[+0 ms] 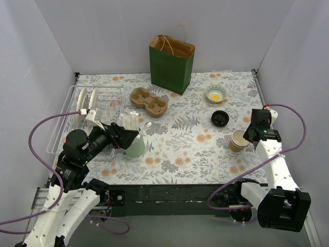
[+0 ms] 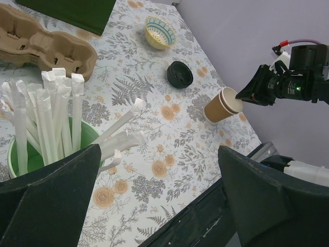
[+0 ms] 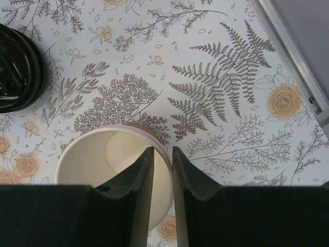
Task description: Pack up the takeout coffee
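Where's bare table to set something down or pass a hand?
Free: centre cloth between cup carrier, black lid and mint-green cup; front strip from that cup to the paper cup. Crowded: left, around dish rack and left gripper; back, by the green bag.

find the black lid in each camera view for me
top external: black lid sits right of centre, just up and left of the paper cup.
left wrist: upper middle, up and left of the paper cup.
right wrist: cut off by the left edge, up and left of the paper cup.
shared landmark: the paper cup.
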Available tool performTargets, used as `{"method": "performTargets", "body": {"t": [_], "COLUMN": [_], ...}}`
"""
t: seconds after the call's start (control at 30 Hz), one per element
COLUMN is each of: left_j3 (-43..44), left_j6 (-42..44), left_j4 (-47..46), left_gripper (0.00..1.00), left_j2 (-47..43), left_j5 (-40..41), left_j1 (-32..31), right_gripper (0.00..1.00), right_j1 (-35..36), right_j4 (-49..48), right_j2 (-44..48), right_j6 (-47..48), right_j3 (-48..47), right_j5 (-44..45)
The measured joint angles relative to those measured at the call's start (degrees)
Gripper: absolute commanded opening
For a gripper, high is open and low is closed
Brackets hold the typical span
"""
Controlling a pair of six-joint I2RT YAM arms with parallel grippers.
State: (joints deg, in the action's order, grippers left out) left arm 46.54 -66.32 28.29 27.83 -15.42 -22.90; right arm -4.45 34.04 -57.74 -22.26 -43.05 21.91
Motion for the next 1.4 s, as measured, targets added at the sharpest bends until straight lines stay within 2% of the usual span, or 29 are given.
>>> {"method": "performTargets", "body": {"t": [0.33,0.5,0.93,1.23,1.4], "left_j3": [0.17,0.44,0.46,0.46,0.70], "left_j6": [0.15,0.15,-0.02,-0.17,-0.15], "left_j4": [0.33,0.44,0.46,0.74,1.44], "left_gripper": [0.98,0.98,0.98,0.98,0.98], "left_j2": [0.22,0.22,0.17,-0.37,-0.42], "left_j5": [0.00,0.00,-0.04,-0.07,-0.09], "left_j1": [0.00,0.00,0.00,0.00,0.00], "right_gripper": [0.17,0.02,0.01,0.01,0.01], "right_j1": [0.00,0.00,0.00,0.00,0.00], "right_j4": [-1.18,-1.31,-2.19,-6.40,-5.92], "right_j2": [0.00,0.96,6.58,13.14,9.68], "right_j6": [0.24,0.94,1.18,-3.78,-3.23], "right_j3": [0.85,0.85,1.03,5.77,5.84], "right_j5": [-0.26,-0.72,-1.38,-4.76,-2.84]}}
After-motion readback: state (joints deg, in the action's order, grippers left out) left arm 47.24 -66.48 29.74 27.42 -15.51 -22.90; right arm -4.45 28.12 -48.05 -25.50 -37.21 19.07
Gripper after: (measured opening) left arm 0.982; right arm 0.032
